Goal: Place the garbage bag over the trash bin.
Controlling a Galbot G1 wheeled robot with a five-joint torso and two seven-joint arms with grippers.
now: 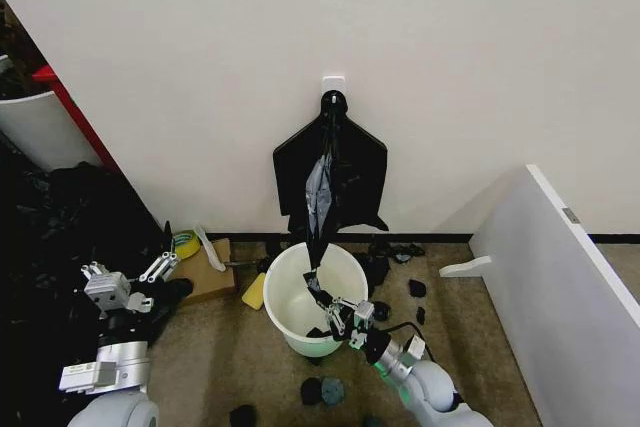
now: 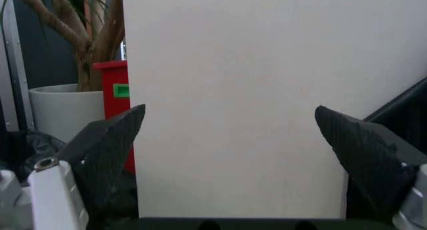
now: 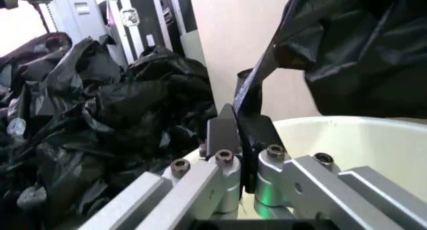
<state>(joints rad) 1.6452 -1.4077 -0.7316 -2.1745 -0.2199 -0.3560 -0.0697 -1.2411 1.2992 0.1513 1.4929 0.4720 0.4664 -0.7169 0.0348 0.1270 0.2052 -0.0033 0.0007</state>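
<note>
Head view: a white wall point(image 1: 400, 67) is being shown across the back, with a slanted white panel point(image 1: 560, 287) at the right and a heap of black bags point(image 1: 60, 237) at the left. A fan-shaped bundle of black bags point(image 1: 355, 172) is being held on a wall hook point(image 1: 333, 99). Below it, the trash bin point(image 1: 290, 292) is being shown upright on the floor point(image 1: 200, 367), just in front of the wall. The garbage bag point(image 1: 318, 202) is being stretched as a narrow strip from the bundle down over the bin's far rim. Its lower end is being pinched by the right claw point(image 1: 340, 319), whose jaws are clenched on the plastic over the bin; in the right wrist view the strip point(image 3: 257, 84) is seen clamped between the fingers point(image 3: 220, 132). The left claw point(image 1: 160, 267) is being held released, well apart at the left, raised well above the floor.
</note>
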